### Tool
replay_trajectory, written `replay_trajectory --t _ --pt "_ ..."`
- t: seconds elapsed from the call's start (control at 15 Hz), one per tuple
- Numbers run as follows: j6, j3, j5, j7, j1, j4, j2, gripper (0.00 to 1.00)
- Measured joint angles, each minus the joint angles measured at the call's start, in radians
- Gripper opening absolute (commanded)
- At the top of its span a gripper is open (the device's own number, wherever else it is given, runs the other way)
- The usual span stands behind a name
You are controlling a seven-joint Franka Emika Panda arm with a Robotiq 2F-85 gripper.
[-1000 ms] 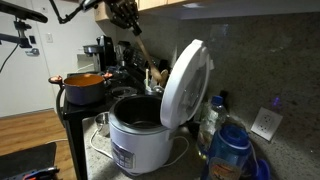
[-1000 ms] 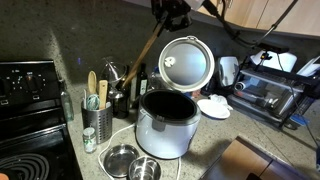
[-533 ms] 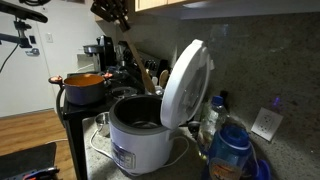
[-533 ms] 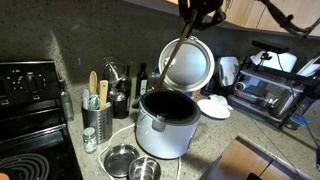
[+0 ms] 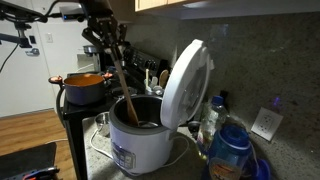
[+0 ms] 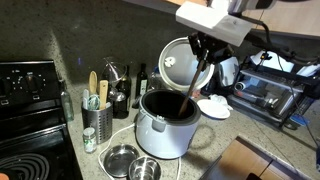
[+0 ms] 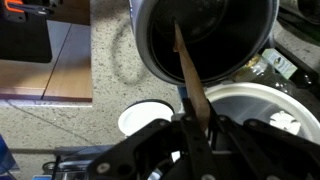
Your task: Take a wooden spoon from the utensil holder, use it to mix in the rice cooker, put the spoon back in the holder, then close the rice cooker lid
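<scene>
Wrist view: claw [image 7: 195, 120] clamped on wooden spoon [image 7: 187, 70], tip prob. inside rice cooker [image 7: 240, 40]. Risks: handle pivots in grip; hard stir shoves cooker; arm bumps rice cooker lid [image 6: 175, 65].

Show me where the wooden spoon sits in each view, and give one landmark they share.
In an exterior view: the wooden spoon slants left of centre, tip down in the rice cooker.
In an exterior view: right of centre, crossing the rice cooker lid, tip in the cooker.
Wrist view: centre, running up into the cooker.
Shared landmark: the rice cooker.
</scene>
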Motion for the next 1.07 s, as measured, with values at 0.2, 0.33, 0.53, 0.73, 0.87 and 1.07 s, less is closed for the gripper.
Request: replay_trajectory --t 0.2,0.33,0.53,0.73,0.87,1.07 --pt "0.006 -0.022 0.000 0.000 -0.005 -0.070 0.003 0.04" --pt "0.049 -0.025 -0.004 0.016 -0.015 -0.100 0.006 0.04" --pt "0.148 -0.022 -0.046 0.059 -0.023 -0.133 0.008 0.04" --pt "0.257 -0.012 -0.078 0.098 -0.024 -0.153 0.016 0.04" --pt "0.316 -0.005 -0.077 0.099 -0.022 -0.154 0.031 0.04" --pt "0.387 -0.005 -0.028 0.085 -0.002 -0.154 0.065 0.04"
